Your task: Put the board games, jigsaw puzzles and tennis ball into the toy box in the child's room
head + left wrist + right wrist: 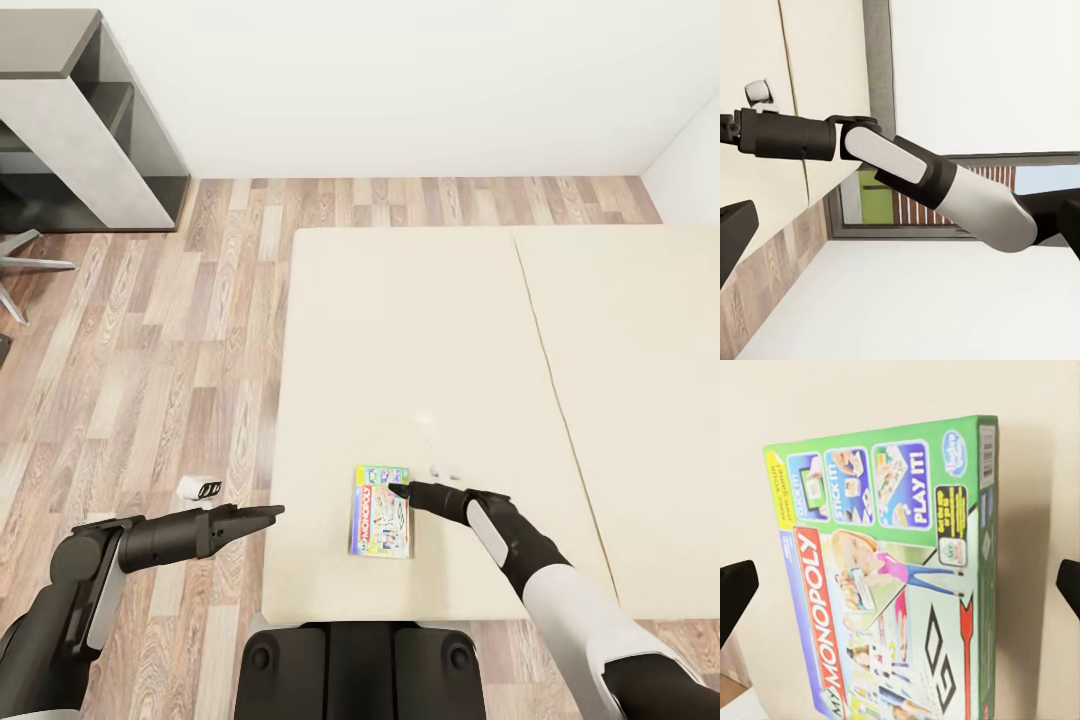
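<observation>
White walls and a wood-plank floor (150, 380) surround a wide, low bed (430, 330) with a plain beige mattress in two sections, seen from above by the robot's head camera.

One board game (381, 511) lies flat on the near part of the left mattress section, close to the bed's near edge. It is a green-edged box with a red banner reading "Monopoly". The right end effector (400, 490) reaches in from the right, its tip over the far right corner of the box. In the right wrist view its two dark fingertips (735, 596) stand wide apart on either side of the game (892, 585), spread and not yet gripping it.

The left end effector (272, 513) hangs over the floor just left of the bed, holding nothing; whether its jaws are spread or pressed together I cannot tell. The small white object (200, 488) near it is the wrist camera mounted on the left arm. A grey shelving unit (90, 120) stands against the far left wall.

Judging progress: this game is not yet lifted, so carrying it to the toy box remains, and likely the other toys too.

Counts: one board game, one bed with two mattress sections, two robot arms, one shelving unit.
</observation>
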Robot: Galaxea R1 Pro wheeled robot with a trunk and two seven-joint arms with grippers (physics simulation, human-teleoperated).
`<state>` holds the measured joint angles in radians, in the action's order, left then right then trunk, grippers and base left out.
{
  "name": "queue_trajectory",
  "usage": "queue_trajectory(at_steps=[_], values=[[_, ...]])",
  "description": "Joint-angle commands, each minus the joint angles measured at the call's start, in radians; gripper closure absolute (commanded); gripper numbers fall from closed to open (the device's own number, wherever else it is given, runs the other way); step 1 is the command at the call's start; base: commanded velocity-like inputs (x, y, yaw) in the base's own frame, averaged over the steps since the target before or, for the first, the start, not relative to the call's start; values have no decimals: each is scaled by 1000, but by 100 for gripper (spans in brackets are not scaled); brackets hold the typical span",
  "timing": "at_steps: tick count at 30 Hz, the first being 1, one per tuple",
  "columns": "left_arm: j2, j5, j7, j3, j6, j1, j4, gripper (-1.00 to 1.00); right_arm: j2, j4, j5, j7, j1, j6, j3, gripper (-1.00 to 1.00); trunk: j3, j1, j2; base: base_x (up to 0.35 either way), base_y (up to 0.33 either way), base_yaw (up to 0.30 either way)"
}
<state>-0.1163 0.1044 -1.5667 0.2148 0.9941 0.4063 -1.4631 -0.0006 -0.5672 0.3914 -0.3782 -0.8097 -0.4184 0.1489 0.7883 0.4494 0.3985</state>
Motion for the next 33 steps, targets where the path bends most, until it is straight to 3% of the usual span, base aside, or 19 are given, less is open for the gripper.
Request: queue_trajectory(at_steps=[1, 33], values=[[0, -1, -4, 0, 11, 0, 0, -100, 0, -1, 3, 0, 0, -5, 1, -100, 1, 1, 1, 0, 0, 0], [0, 0, -4, 0, 11, 0, 0, -100, 5, 1, 3, 0, 0, -8, 6, -100, 13, 1, 1, 0, 0, 0]])
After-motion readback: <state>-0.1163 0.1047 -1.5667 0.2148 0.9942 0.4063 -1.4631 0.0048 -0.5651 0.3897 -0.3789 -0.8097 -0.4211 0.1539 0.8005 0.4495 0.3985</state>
